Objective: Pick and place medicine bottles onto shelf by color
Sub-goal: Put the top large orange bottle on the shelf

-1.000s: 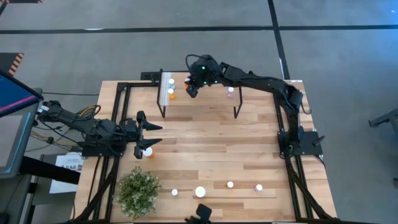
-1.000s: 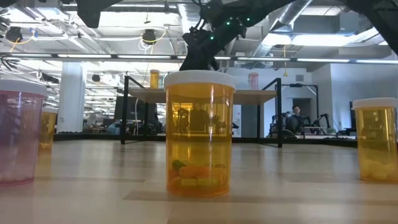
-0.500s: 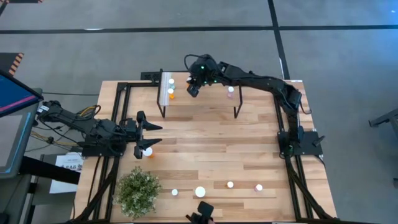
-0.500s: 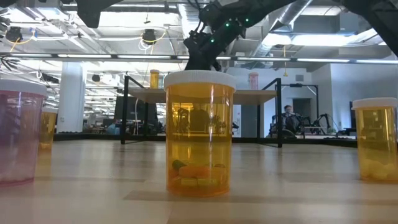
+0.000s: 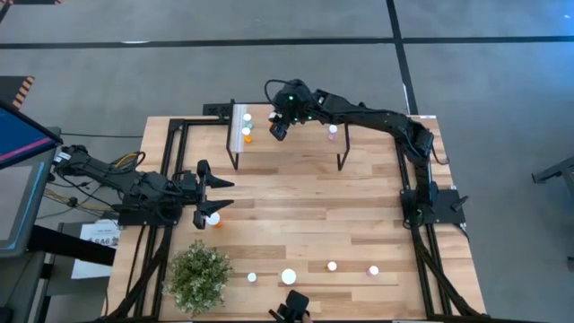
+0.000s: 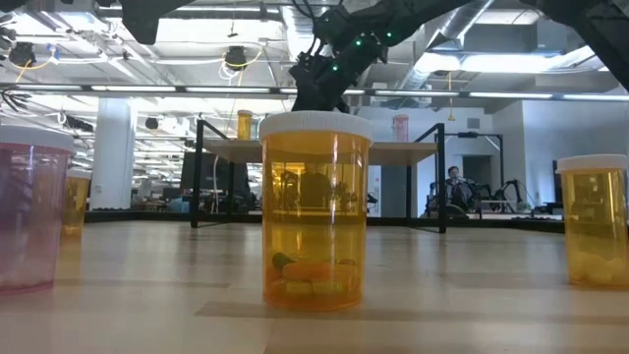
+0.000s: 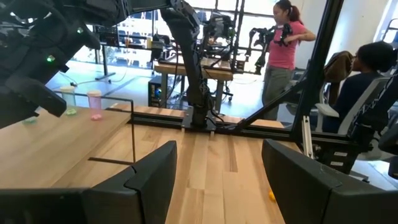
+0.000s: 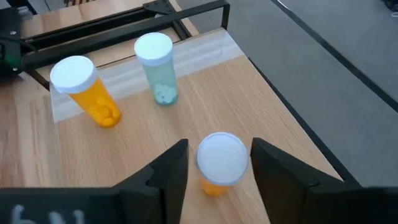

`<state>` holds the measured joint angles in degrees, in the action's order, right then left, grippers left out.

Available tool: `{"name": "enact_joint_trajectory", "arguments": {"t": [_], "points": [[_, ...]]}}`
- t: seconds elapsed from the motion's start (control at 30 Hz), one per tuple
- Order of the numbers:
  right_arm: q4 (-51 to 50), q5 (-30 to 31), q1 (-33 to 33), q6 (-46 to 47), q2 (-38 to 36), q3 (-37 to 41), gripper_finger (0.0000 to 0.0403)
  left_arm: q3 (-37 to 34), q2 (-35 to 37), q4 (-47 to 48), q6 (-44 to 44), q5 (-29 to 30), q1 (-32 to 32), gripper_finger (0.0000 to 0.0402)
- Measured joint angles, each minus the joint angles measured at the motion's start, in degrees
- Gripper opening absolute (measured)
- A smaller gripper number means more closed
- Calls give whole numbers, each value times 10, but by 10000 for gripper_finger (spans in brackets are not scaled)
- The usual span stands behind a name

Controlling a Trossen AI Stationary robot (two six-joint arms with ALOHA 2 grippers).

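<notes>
Right gripper hangs above shelf, jaws spread.

The high view looks straight down on the whole table. The low view sits at tabletop height, close behind an orange bottle, facing the shelf far across. The right wrist view looks steeply down onto that shelf from close; the left wrist view looks level across the table toward it.

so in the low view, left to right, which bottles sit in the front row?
Pink bottle at the left edge → big orange bottle in the centre → orange bottle at the right edge.
</notes>
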<state>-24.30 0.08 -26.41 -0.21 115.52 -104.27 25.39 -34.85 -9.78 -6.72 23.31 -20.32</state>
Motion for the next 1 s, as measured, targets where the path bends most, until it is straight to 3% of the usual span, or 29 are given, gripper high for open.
{"name": "enact_joint_trajectory", "arguments": {"t": [0.3,1.0], "points": [[-9,0,0,2,0,0,241,0,0,0,0,0,0,224],[-39,3,1,3,-49,0,243,0,0,2,0,0,0,224]]}}
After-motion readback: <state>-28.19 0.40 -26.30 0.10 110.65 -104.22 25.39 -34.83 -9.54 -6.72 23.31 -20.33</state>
